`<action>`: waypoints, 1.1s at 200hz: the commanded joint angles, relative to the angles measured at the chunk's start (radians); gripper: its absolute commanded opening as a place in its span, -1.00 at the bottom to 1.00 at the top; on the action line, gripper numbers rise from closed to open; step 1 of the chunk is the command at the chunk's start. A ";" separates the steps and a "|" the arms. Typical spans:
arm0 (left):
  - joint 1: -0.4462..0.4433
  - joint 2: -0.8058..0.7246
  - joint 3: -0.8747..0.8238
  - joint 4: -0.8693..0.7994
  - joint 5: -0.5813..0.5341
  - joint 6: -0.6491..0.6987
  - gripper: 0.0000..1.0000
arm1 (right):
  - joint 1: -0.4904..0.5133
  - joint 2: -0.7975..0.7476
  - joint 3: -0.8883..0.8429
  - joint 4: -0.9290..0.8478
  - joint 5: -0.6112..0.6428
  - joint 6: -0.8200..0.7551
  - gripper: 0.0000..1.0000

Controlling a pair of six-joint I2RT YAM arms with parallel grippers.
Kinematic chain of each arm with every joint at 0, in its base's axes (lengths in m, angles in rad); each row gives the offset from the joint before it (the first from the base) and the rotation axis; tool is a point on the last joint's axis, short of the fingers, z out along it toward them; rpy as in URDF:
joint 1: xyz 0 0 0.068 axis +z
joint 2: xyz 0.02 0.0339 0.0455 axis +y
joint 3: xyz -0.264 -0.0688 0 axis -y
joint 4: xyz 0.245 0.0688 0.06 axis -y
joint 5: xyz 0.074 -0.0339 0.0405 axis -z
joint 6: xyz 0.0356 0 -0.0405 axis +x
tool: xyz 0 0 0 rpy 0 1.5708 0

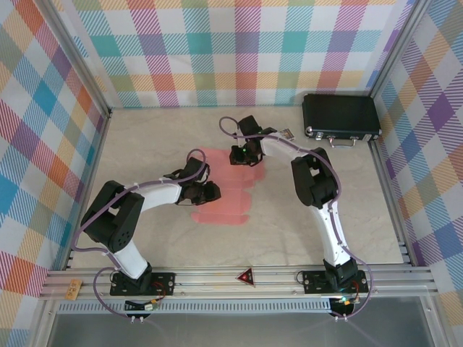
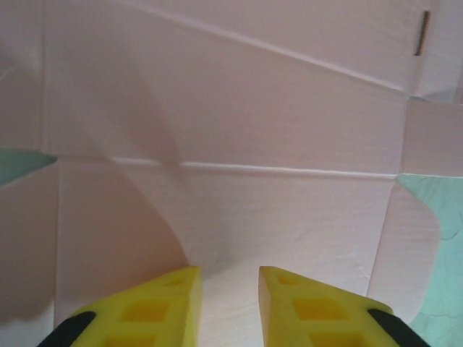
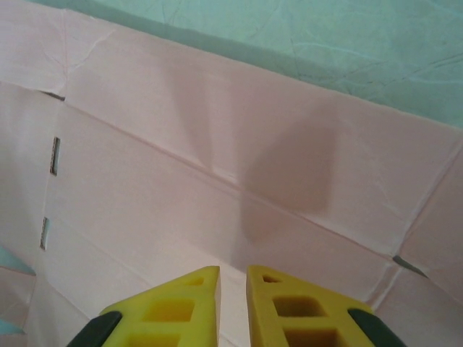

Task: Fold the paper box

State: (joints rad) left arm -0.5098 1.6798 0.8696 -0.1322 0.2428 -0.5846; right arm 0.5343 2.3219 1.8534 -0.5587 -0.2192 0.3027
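Note:
The paper box (image 1: pixel 226 181) lies as a flat salmon-pink die-cut sheet in the middle of the table, creases and flaps showing. My left gripper (image 1: pixel 211 192) hovers low over the sheet's left part. In the left wrist view its yellow fingers (image 2: pixel 230 278) stand apart above a crease of the sheet (image 2: pixel 239 130), with nothing between them. My right gripper (image 1: pixel 239 155) is over the sheet's far end. Its fingers (image 3: pixel 233 275) point down at the pink panel (image 3: pixel 217 144) with a narrow gap and hold nothing.
A black hard case (image 1: pixel 341 117) sits at the back right corner. Checked walls enclose the table on three sides. An aluminium rail (image 1: pixel 239 278) runs along the near edge by the arm bases.

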 commanded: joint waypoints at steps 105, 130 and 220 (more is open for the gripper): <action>0.212 0.178 0.522 -0.249 -0.119 0.268 -0.04 | 0.037 -0.246 -0.299 0.124 -0.073 0.121 -0.54; 0.232 0.261 0.608 -0.267 -0.121 0.287 -0.03 | 0.046 -0.216 -0.303 0.138 -0.083 0.128 -0.58; 0.252 0.441 0.785 -0.326 -0.180 0.360 0.09 | 0.064 -0.116 -0.301 0.133 -0.061 0.150 -0.81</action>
State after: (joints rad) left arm -0.2714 2.0819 1.5936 -0.4007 0.0834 -0.2630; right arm 0.5869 2.1815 1.5558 -0.4183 -0.2806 0.4381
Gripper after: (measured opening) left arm 0.543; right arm 0.097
